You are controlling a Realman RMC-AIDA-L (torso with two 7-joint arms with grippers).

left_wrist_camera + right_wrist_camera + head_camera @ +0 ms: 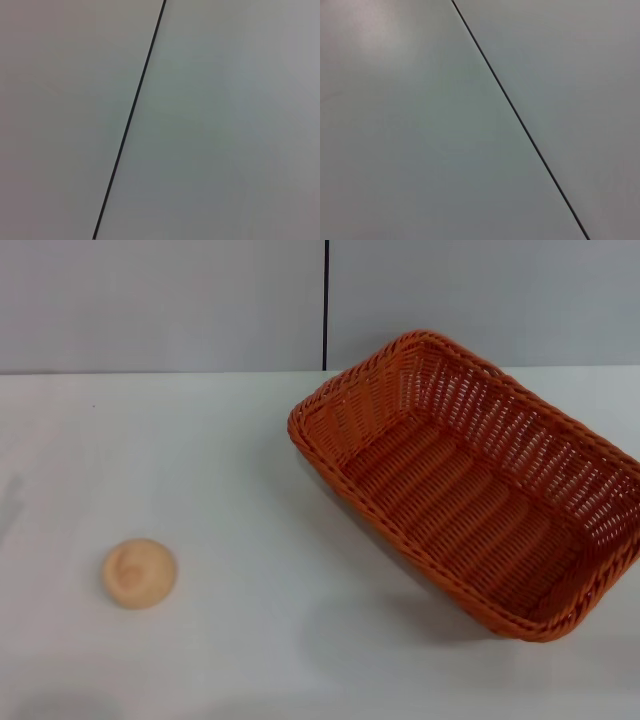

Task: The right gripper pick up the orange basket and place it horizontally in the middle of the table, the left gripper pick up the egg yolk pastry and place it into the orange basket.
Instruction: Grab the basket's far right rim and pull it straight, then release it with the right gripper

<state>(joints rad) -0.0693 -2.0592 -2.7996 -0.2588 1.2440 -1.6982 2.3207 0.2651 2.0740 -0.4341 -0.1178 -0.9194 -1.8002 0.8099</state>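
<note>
The orange basket (470, 485) lies on the white table (250, 490) at the right, turned at an angle, its far right corner running off the head view's edge. It holds nothing. The egg yolk pastry (139, 573), a small round tan ball with a swirl dimple, rests on the table at the near left, well apart from the basket. Neither gripper appears in any view. Both wrist views show only grey wall panels with a dark seam.
Grey wall panels (160, 300) with a dark vertical seam (326, 300) stand behind the table's far edge. White tabletop stretches between the pastry and the basket.
</note>
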